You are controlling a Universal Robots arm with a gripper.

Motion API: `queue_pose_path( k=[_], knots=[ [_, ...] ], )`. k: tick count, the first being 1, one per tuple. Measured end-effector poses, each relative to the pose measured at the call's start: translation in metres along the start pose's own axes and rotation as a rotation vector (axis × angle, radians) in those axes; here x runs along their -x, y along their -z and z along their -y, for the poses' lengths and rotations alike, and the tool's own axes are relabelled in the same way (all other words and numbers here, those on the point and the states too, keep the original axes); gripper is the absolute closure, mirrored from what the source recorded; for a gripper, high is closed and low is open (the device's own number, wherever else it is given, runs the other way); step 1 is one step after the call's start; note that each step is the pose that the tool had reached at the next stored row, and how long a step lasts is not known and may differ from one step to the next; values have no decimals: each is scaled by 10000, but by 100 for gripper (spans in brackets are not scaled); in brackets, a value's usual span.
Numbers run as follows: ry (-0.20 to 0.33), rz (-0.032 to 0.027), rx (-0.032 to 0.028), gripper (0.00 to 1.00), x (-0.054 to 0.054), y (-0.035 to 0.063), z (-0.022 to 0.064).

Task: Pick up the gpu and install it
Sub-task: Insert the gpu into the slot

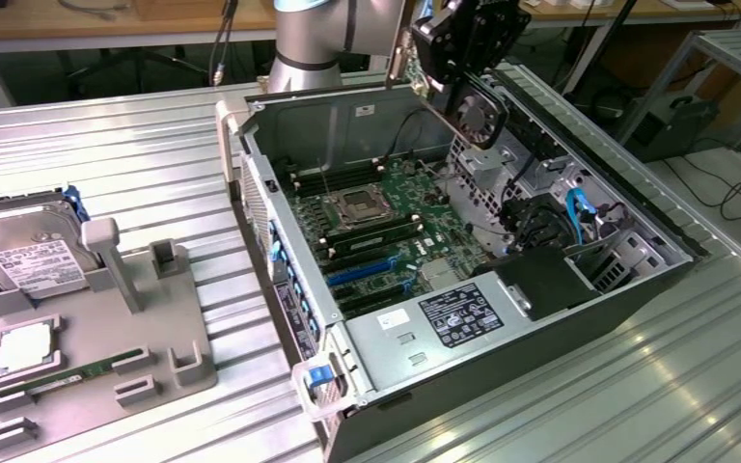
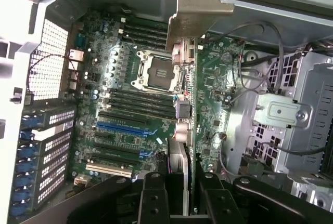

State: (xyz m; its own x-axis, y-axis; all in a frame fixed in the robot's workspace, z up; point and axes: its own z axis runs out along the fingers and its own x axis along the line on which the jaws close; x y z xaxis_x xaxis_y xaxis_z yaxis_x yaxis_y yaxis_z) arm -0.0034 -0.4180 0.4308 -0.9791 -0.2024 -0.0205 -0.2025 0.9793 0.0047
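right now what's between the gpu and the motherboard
Only air. In the wrist view the gpu, clamped in the gripper, hangs edge-on over the motherboard with nothing in the gap.

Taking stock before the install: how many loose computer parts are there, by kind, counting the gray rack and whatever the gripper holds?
hard drive, on the gray rack: 1
square silver chip, on the rack: 1
memory stick, on the rack: 1
gpu, held in the gripper above the open computer case: 1
Total: 4
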Motion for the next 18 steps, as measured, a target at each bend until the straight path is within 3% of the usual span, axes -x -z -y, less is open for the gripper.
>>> queue_pose_path(
  k=[18],
  knots=[
    [1410, -6, 29, 72, 0, 0, 0]
  ],
)
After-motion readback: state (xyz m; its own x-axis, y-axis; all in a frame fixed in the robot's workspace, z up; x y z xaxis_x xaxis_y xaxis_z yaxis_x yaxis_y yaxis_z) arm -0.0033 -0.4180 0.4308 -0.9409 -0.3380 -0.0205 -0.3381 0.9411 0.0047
